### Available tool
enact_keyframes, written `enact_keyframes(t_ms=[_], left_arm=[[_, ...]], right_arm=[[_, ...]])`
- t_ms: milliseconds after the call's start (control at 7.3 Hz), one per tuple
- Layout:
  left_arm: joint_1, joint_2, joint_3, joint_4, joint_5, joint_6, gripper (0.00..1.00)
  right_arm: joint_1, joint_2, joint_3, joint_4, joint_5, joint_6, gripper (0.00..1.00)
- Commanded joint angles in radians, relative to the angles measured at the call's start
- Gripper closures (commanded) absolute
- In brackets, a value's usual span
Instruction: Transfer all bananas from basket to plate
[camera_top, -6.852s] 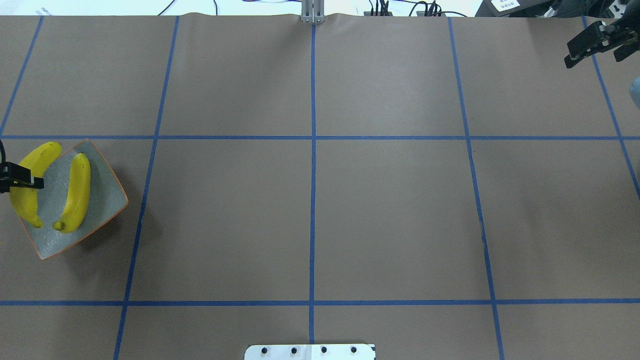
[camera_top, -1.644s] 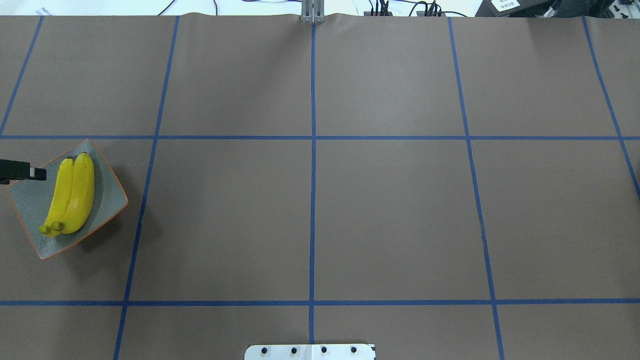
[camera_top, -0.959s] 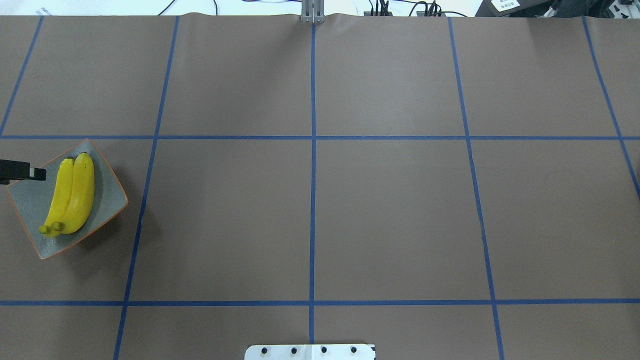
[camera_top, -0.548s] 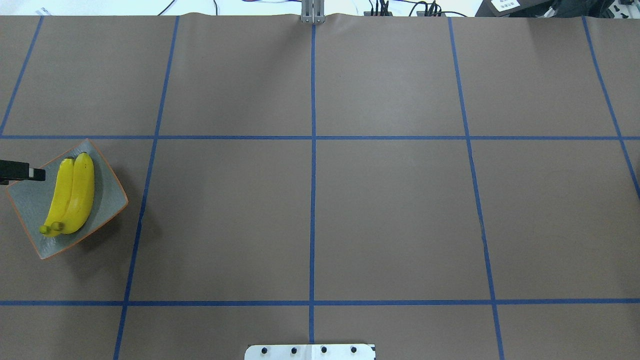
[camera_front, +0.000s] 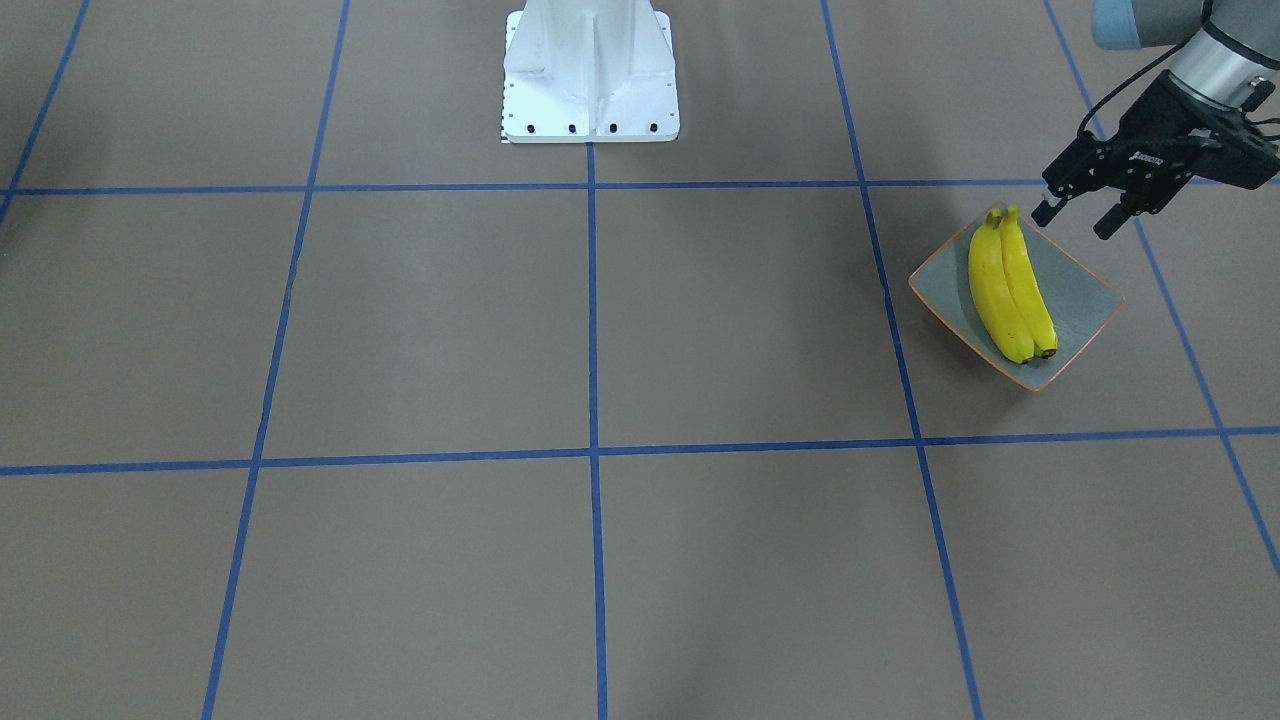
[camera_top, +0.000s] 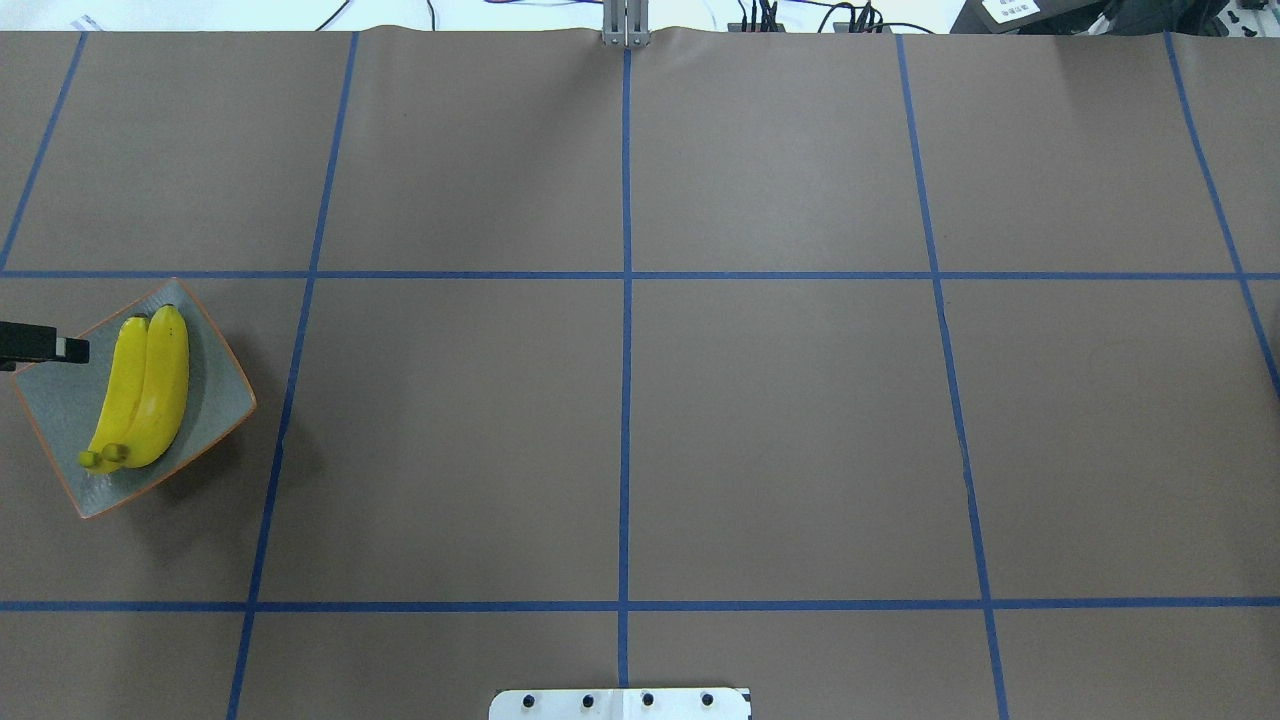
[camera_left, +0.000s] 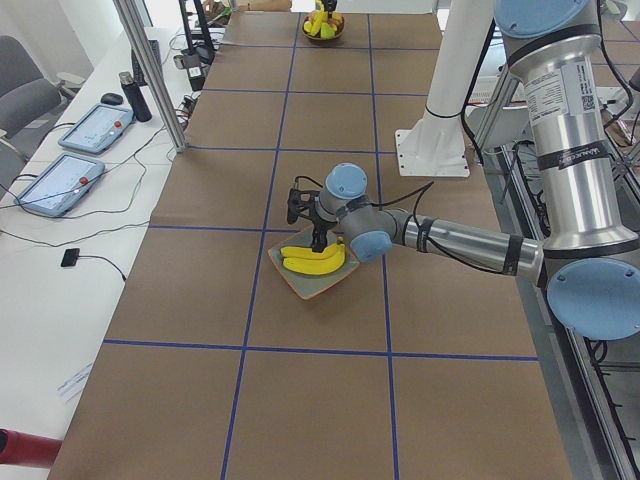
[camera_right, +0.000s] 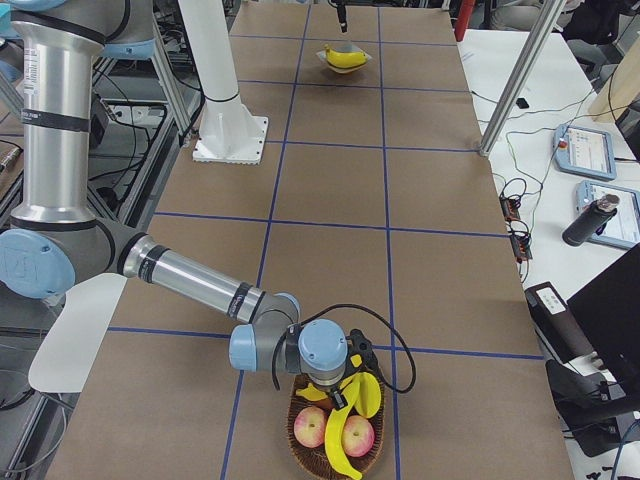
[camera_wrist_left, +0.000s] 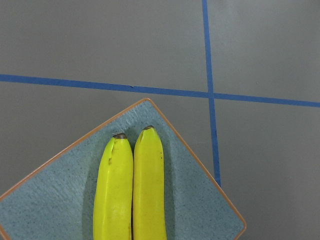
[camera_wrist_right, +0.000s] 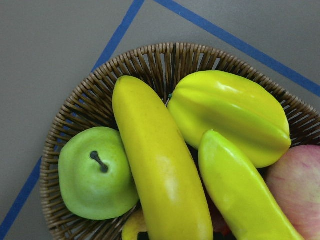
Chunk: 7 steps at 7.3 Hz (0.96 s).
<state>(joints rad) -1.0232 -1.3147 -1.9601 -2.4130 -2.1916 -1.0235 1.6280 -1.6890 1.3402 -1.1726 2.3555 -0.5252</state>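
Two bananas lie together on the plate, nine o'clock on the table overhead; the left gripper hovers wide open, empty, above its corner. More lie in the basket; the right gripper, cannot tell its spread

Brown table, blue tape grid, white desk alongside.

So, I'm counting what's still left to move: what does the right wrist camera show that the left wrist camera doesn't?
Only the right wrist view: a wicker basket holding two bananas, a green apple, a ridged yellow-green fruit and part of a reddish apple. Only the left wrist view: the plate with two other bananas lying side by side, touching. Both: the brown table with blue tape lines.
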Motion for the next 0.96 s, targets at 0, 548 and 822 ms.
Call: enact_keyframes(t_ms=[0,548,822], left_arm=[[0.000,-0.001,0.000,0.000,0.000,-0.001,0.00],[0.002,-0.012,-0.002,-0.002,-0.002,-0.009,0.00],[0.005,-0.061,-0.002,-0.003,0.001,-0.007,0.00]], right_arm=[[0.056,0.006,0.051,-0.043,0.005,0.001,1.00],[0.109,0.101,0.238,-0.294,0.004,0.022,1.00],[0.092,0.184,0.247,-0.295,0.063,0.123,1.00]])
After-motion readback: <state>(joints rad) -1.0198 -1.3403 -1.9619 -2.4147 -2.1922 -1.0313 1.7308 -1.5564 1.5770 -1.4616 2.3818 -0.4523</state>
